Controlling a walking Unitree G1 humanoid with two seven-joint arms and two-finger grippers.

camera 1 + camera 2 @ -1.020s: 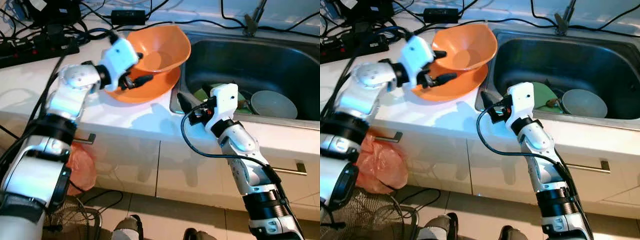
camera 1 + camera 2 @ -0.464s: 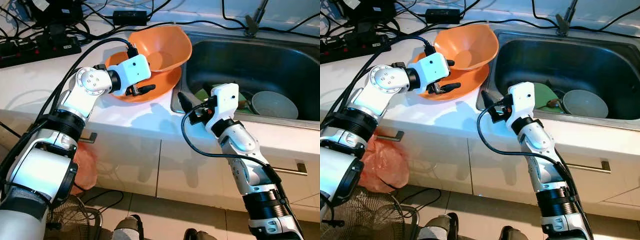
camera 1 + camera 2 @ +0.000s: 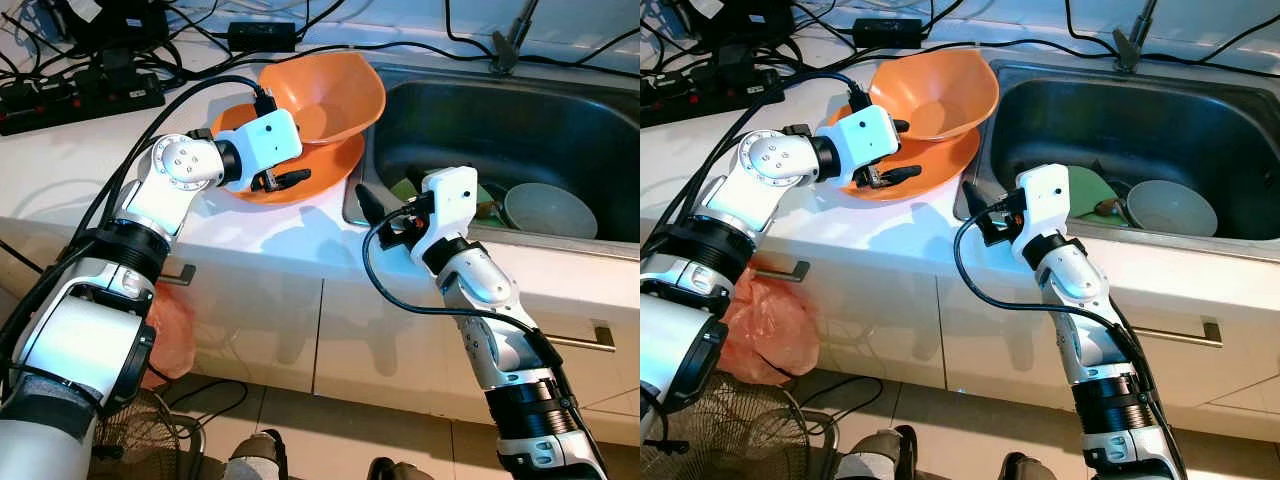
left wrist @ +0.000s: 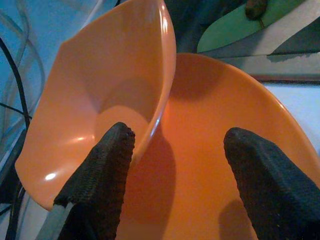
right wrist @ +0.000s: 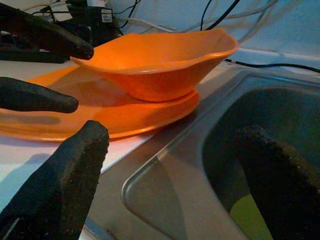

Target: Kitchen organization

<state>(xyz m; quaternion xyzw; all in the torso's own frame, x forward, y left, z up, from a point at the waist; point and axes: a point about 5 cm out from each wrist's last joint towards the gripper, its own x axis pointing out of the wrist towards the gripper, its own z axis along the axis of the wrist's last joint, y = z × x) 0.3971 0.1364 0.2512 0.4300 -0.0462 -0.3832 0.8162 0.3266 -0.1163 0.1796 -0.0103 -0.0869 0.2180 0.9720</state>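
From the head views, an orange bowl (image 3: 325, 95) sits tilted on an orange plate (image 3: 300, 175) on the white worktop (image 3: 70, 160), just beside the steel sink (image 3: 480, 120). The left tool (image 3: 285, 165) hovers over the near part of the plate, its black fingers spread, one by the bowl's rim and one low over the plate. The right tool (image 3: 362, 203) hangs at the sink's front corner, near the plate. In the sink lie a grey bowl (image 3: 548, 208) and a green plate (image 3: 1082, 187). Black cables and a power strip (image 3: 80, 97) lie at the back of the worktop. An orange plastic bag (image 3: 770, 325) hangs by the cupboard below.

In the left wrist view, the spread fingers (image 4: 102, 175) frame the plate (image 4: 215, 165), one finger lying in front of the bowl's rim (image 4: 105, 90).

In the right wrist view, that tool's fingers (image 5: 60, 185) stand wide apart, holding nothing, with the bowl (image 5: 160, 62), the plate (image 5: 110, 115) and the sink's edge (image 5: 165, 170) beyond them.
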